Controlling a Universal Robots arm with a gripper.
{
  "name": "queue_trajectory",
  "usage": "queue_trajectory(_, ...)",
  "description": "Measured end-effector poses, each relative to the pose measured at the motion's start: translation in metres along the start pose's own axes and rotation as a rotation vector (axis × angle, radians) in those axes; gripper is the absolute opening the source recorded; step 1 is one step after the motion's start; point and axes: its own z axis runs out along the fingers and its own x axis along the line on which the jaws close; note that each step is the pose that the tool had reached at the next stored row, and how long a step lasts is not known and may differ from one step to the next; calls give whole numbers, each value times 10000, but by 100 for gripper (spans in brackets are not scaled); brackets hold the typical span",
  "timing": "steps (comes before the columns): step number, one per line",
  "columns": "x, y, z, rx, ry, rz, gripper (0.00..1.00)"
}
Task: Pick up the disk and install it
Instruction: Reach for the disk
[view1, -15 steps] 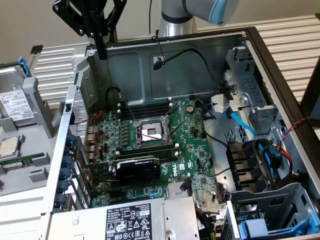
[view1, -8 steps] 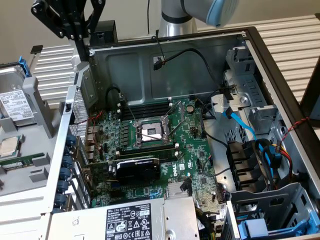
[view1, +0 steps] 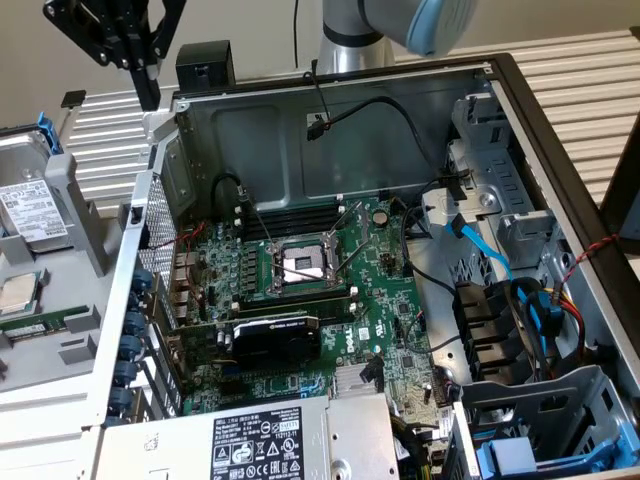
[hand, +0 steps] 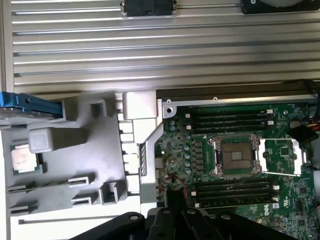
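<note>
The disk (view1: 30, 205), silver-grey with a white printed label (blue frame along its edge), sits in a grey holder (view1: 85, 215); the gripper (view1: 148, 90) hangs apart from it, clenched on nothing.

The disk (view1: 30, 205) is silver-grey with a white label in a blue carrier (view1: 43, 130); the motherboard (view1: 398, 330) is green; the end effector (view1: 148, 95) black.

Black hand (hand: 174, 202) with its fingers pinched together, high up and well clear of the motherboard (hand: 200, 150). The CPU socket (hand: 235, 157) is open, with memory slots (hand: 230, 120) on both sides. The grey parts tray (hand: 85, 145) beside it holds a CPU chip (hand: 24, 161). The disk (hand: 30, 104) shows its blue frame at the tray's end. It's all on a ribbed aluminium bench (hand: 150, 50).
</note>
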Motion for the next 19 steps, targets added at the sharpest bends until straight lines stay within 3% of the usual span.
queue_trajectory(16,730,56,-22,0,0,1,11)
queue_trajectory(19,823,131,-22,0,0,0,11)
